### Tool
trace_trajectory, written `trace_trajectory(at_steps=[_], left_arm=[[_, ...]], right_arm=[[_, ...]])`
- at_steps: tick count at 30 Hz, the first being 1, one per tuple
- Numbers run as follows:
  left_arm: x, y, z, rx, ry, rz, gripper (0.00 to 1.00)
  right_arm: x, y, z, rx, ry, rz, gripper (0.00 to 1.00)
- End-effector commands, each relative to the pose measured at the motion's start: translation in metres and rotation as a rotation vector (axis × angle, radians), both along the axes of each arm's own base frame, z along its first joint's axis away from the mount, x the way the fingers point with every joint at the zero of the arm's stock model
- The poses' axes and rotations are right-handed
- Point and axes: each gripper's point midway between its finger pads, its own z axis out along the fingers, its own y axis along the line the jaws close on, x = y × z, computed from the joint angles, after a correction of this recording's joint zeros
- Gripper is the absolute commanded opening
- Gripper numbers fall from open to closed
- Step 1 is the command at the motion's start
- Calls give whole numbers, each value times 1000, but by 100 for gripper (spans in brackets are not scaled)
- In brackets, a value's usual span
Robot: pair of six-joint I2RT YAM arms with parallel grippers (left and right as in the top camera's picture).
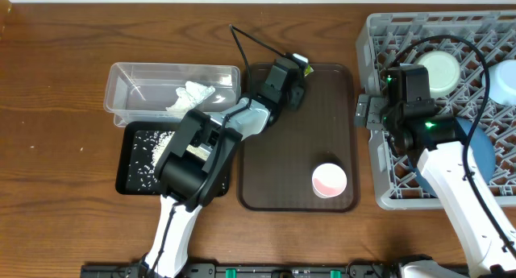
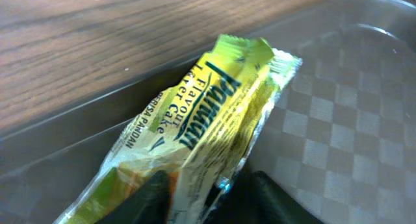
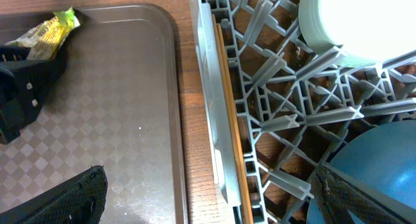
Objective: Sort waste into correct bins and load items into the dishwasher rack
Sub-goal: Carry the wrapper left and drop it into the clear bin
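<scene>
My left gripper (image 1: 295, 75) is closing on the yellow-green snack wrapper (image 1: 301, 62) at the far edge of the brown serving tray (image 1: 298, 141). The left wrist view shows the wrapper (image 2: 195, 120) between the closing fingers (image 2: 208, 193). My right gripper (image 1: 364, 114) is open and empty over the left rim of the grey dishwasher rack (image 1: 379, 36). The rack holds a mint-white bowl (image 1: 439, 72), a blue plate (image 1: 486, 149) and a pale bowl (image 1: 503, 81) at the right edge. The pink cup (image 1: 329, 180) stands on the serving tray. The tissue (image 1: 191, 95) lies in the clear tub (image 1: 129, 75); rice (image 1: 153, 149) lies in the black tray (image 1: 126, 177).
The right wrist view shows the rack's rim (image 3: 218, 120) between the open fingers (image 3: 208, 204), the serving tray (image 3: 123, 120) to the left, the plate (image 3: 383, 159) and mint bowl (image 3: 351, 23) to the right. A black cable (image 1: 250, 40) runs along my left arm to its gripper.
</scene>
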Motion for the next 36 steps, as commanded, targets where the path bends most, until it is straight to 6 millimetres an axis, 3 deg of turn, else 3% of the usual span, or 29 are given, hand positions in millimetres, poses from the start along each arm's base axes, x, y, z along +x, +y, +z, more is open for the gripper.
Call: trace_trajectory(at_steps=[1,5,8,13,17,20,24,27,31,35,36], left_arm=[[4,2,-2,10,-6,8,32],[5,1,4,5,-16,8,14],[6,1,23,-8,-37,8,9],[-1,5,79,-27,-68,9,6],[-20,18,139,-35,-83,12,6],[-34,55,182,27,-114,111,6],[-48,118,214,125,-127,294,6],[-58,166,216,159,-67,414,6],[-64,215,192,163,60,561,6],[-69,237,163,130,197,590,7],[-70,239,158,106,227,584,17]], right_arm=[[2,-2,2,8,-6,-18,99],[2,-2,2,8,-6,-18,99],[2,-2,2,8,-6,-18,99],[2,-2,2,8,-6,-18,99],[2,-2,2,8,-6,-18,99],[2,-2,2,8,-6,-18,99],[2,-2,2,8,-6,-18,99],[2,-2,2,8,-6,-18,99],[2,-2,2,8,-6,-18,99],[2,-2,2,8,-6,-18,99],[2,-2,2,8,-6,-18,99]])
